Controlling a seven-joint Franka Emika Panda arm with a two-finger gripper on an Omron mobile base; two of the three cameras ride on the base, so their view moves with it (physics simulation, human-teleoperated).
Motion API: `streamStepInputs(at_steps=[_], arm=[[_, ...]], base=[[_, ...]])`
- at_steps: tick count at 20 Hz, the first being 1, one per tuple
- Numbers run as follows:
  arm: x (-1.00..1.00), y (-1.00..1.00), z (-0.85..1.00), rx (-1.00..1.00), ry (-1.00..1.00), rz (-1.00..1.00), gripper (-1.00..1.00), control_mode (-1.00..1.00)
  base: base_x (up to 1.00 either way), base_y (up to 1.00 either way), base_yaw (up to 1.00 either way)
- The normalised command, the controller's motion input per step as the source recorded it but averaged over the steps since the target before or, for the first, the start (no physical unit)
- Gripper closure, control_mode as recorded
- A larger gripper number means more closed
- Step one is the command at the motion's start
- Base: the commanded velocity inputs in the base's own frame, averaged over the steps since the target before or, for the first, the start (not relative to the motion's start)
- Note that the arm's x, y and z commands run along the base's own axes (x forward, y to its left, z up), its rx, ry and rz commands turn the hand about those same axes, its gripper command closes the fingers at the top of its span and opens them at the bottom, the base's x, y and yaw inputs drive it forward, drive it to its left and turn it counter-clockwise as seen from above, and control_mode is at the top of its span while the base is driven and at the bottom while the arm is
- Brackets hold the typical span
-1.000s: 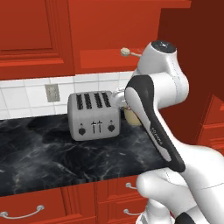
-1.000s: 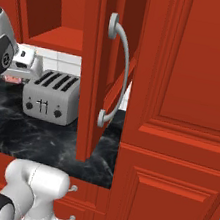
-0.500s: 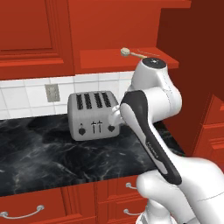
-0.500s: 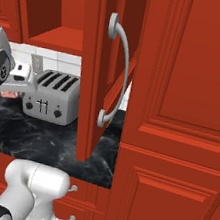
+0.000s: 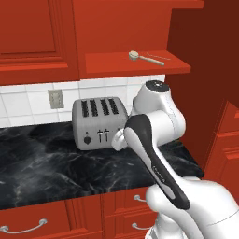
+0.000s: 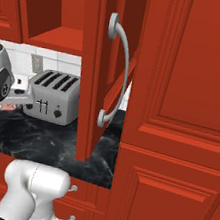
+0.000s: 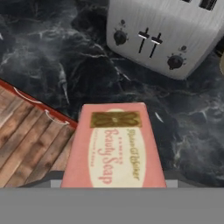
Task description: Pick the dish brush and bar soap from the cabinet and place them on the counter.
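Note:
The pink and tan bar soap (image 7: 113, 146), labelled "Beauty Soap", fills the bottom centre of the hand view and hides the fingertips. My gripper (image 6: 11, 103) is shut on it, above the black veined counter (image 7: 52, 57) just in front of the toaster (image 7: 166, 30). The dish brush (image 5: 135, 56) lies on the red shelf (image 5: 107, 63) of the cabinet, its thin handle pointing right. The cabinet door (image 6: 94, 79) stands open, with its curved silver handle (image 6: 117, 72) facing me.
The silver four-slot toaster (image 5: 100, 122) stands at the back of the counter (image 5: 42, 163), under the shelf. Red drawers (image 5: 37, 221) run below the counter edge. A tall red cabinet wall (image 6: 181, 119) closes off the right side. Wood floor (image 7: 26, 144) shows past the counter's front edge.
The arm has come down from toaster-top height to just above the counter in front of the toaster, carrying the bar soap. The dish brush has stayed on the shelf.

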Motion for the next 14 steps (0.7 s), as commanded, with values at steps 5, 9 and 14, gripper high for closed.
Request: streamStepInputs(at_steps=[5, 9, 14], arm=[[0.00, 0.08, -0.51, 0.00, 0.00, 0.10, 1.00, -1.00], [0.00, 0.11, -0.52, -0.02, 0.00, 0.08, 1.00, -1.00], [0.15, 0.07, -0.38, 0.00, -0.02, 0.06, 1.00, -1.00]], base=[[0.00, 0.00, 0.00], [0.00, 0.00, 0.00], [0.00, 0.00, 0.00]])
